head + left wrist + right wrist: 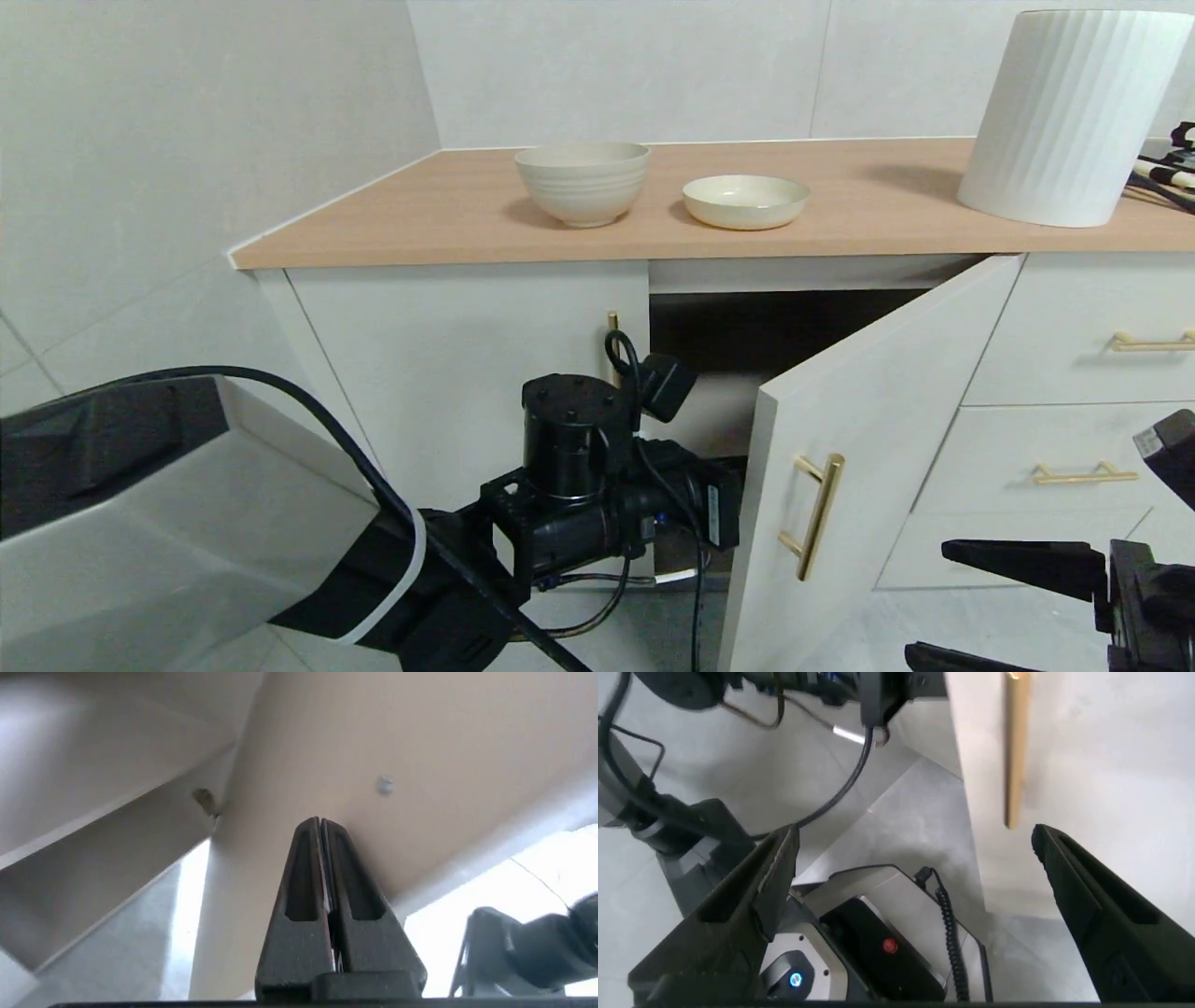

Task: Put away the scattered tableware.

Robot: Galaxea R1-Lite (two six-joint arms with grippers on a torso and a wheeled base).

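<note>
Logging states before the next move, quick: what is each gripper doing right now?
Left gripper: shut, holding nothing.
Right gripper: open, empty, facing the open white cabinet door.

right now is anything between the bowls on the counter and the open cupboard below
Yes: the left arm lies across the lower cupboard opening, its gripper shut behind the open door. The bowl and dish sit on the counter above.
</note>
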